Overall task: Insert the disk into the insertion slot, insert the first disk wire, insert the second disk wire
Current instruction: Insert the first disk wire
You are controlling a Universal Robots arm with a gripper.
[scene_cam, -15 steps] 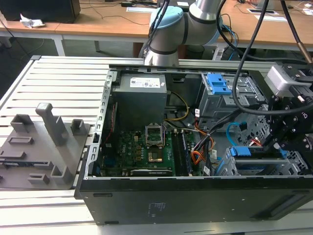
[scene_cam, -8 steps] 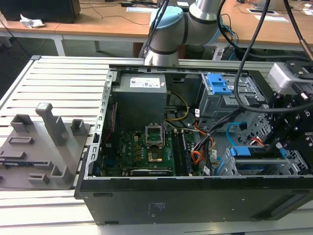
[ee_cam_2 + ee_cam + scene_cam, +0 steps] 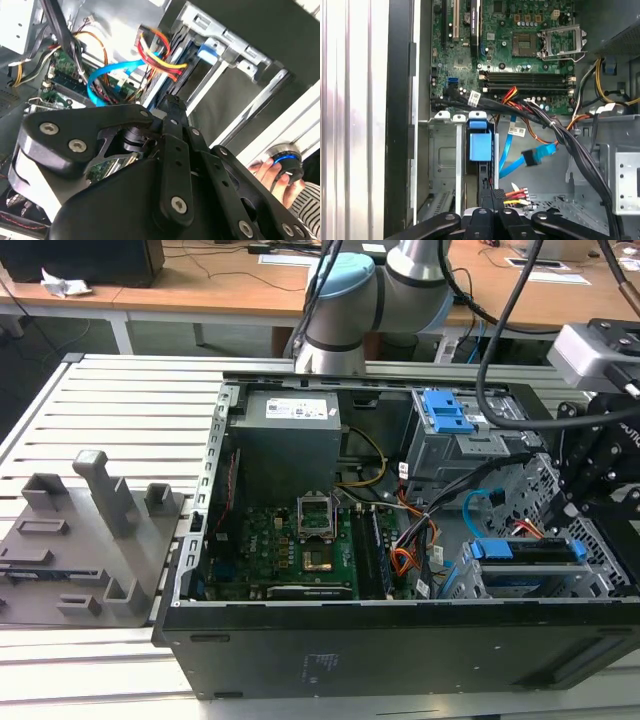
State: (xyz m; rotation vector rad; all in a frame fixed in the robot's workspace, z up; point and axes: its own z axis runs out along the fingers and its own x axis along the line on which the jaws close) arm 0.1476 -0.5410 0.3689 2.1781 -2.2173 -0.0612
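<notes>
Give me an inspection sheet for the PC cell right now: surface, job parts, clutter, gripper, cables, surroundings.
Surface: slatted metal table; open PC case lying on it.
Job's things: disk sits in the insertion slot, blue carrier end showing.
Clutter: grey fixture blocks on the exterior view's left.
Gripper: gripper shut, tips at the red-yellow power wires by the disk; whether it grips them cannot be told.
Cables: blue data cable loose, plug hanging free.
Surroundings: a hand on a round button; desks behind.
</notes>
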